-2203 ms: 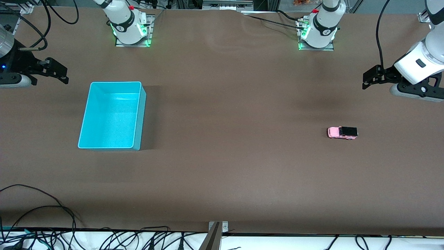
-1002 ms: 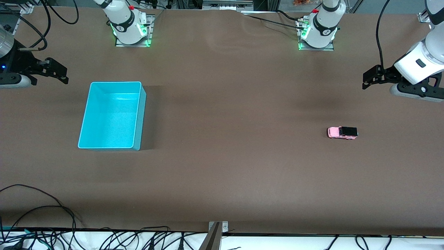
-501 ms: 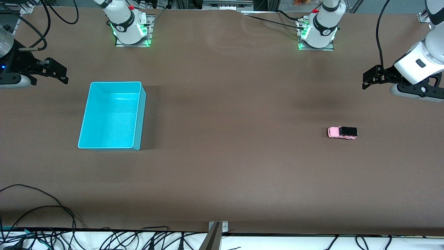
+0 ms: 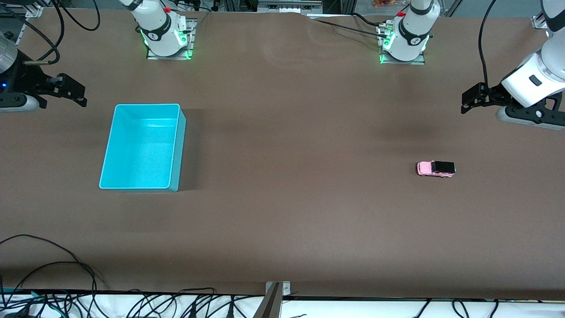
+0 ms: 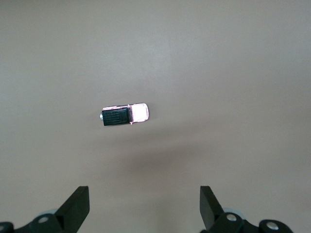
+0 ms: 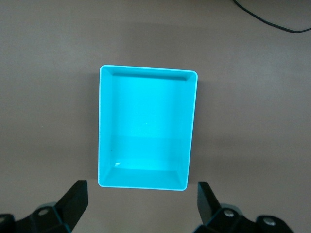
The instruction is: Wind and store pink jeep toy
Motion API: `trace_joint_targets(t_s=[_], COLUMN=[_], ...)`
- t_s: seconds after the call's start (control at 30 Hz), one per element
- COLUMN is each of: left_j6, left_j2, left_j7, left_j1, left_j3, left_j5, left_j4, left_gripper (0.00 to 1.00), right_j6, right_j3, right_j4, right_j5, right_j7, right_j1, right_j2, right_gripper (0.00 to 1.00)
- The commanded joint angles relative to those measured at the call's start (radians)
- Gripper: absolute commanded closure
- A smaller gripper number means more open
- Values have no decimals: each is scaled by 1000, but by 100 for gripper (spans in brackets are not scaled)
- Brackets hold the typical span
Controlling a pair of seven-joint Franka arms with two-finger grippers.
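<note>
Right gripper (image 4: 73, 90), fingers spread and holding nothing, hangs over the table's right-arm end. Turquoise bin (image 4: 142, 147) stands open, with nothing inside. Pink jeep toy (image 4: 435, 168) rests on the brown table (image 4: 291, 212) toward the left arm's end. Left gripper (image 4: 474, 99), fingers spread wide, hangs empty over the left-arm end. Nothing has moved since the earlier frames.

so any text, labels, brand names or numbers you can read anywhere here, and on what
None can be read.
Pink jeep toy: no lettering visible.
Turquoise bin: plain, no label.
Arm base and arm base: each has a small dark round mark, too small to read.
</note>
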Motion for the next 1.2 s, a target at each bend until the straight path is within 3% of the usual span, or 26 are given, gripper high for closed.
trace_joint_targets(t_s=[0.0, 1.17], left_j6=[-30, -30], left_j2=[15, 18], left_j7=[-3, 12], left_j1=[5, -1], left_j3=[-3, -5], left_j5=[-19, -17], left_j4=[32, 32], left_gripper=[0, 0], right_j6=[-11, -11], right_j3=[4, 4], right_j4=[8, 8], right_j5=[3, 4], right_j7=[-8, -7], right_j1=[-10, -10], right_j2=[0, 0], right_gripper=[0, 0])
